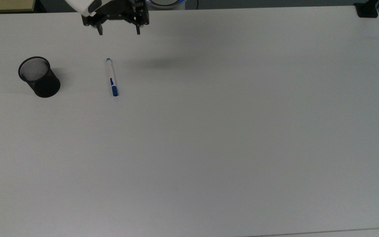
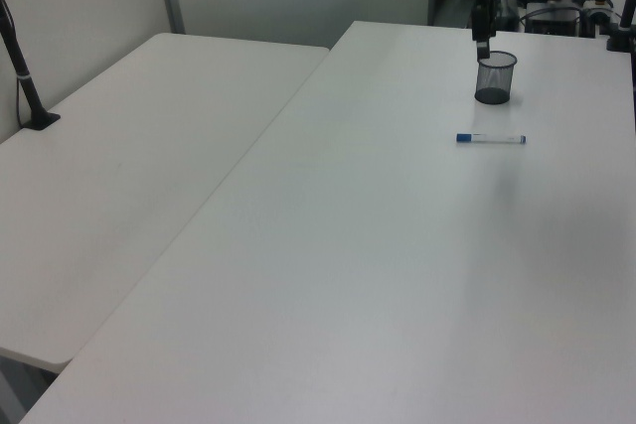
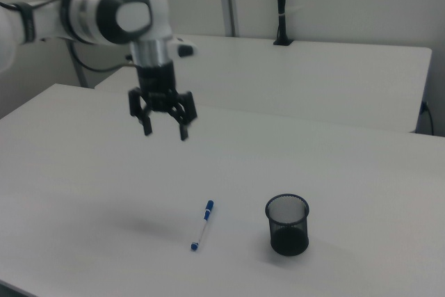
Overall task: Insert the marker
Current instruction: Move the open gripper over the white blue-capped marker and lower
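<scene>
Spread wide and empty, the gripper [image 3: 165,132] hangs in the air well above the table [image 3: 83,193], fingers pointing down. In the right view, going left to right, the marker [image 3: 202,225] lies flat on the table below it, then the black mesh cup [image 3: 286,224] stands upright just beside the marker, apart from it.

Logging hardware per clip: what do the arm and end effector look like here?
The arm has glossy white rounded shells with dark grey joint bands and a silvery wrist. The end effector is black, with two slim black fingers.
</scene>
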Tool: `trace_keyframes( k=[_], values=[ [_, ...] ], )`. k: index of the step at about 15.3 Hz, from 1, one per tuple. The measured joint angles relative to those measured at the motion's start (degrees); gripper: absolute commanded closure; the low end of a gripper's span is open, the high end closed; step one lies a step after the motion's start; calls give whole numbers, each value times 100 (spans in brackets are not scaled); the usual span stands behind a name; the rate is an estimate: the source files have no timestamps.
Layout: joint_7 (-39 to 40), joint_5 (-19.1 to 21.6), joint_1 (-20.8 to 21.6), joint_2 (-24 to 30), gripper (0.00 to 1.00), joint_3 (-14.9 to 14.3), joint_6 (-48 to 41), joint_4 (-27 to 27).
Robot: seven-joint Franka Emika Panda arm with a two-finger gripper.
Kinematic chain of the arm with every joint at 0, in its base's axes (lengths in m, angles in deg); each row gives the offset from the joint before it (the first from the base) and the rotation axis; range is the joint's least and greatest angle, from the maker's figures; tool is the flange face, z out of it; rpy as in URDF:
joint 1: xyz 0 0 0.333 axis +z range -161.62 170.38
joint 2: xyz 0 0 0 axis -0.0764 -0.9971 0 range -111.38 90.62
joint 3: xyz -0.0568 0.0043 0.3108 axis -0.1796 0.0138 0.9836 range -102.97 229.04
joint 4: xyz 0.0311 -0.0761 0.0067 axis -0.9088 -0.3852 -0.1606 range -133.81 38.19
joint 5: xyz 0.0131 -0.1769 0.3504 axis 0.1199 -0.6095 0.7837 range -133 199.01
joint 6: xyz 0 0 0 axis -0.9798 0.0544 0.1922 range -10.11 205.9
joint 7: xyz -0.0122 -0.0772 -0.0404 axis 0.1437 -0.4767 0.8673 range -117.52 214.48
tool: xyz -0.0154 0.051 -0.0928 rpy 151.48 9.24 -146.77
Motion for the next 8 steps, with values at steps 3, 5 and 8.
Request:
trace_keyframes(
  k=[3, 5, 8],
  values=[
    [412, 0, -222, -401, 0, -6, 269, -20],
    [440, 0, -341, -573, 0, -8, 655, -185],
    [449, -1, -476, -730, 5, -10, 1359, -681]
  ],
)
